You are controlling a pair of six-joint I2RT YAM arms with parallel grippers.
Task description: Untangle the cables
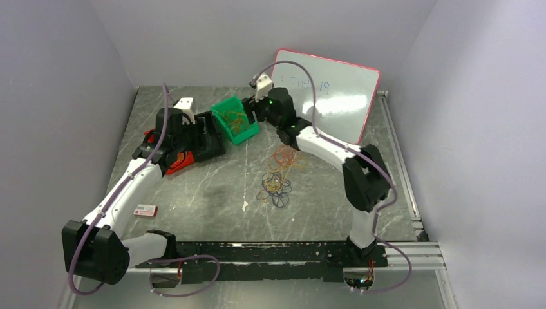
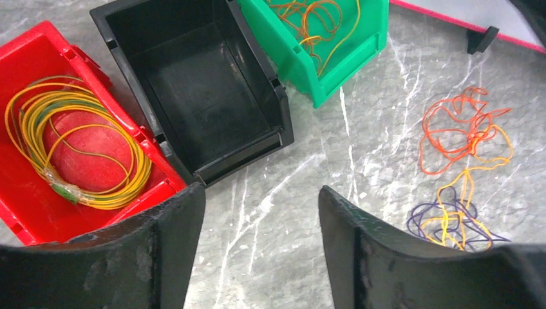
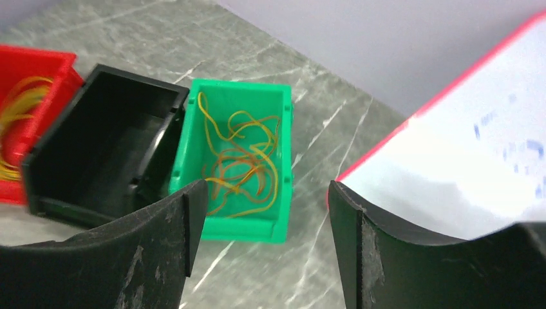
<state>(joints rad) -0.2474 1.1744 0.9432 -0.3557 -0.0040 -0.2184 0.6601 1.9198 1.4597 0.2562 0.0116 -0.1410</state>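
The left hand and right hand are held wide, empty, above sorting bins; the cables are seen tangled at frame centre.

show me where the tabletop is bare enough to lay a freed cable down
Bare grey marbled tabletop runs between the black plastic bin and the orange, yellow and dark cable tangle, and forward to the small red-and-white card. Crowded: the back-left, where the red plastic bin and green plastic bin flank the black one.
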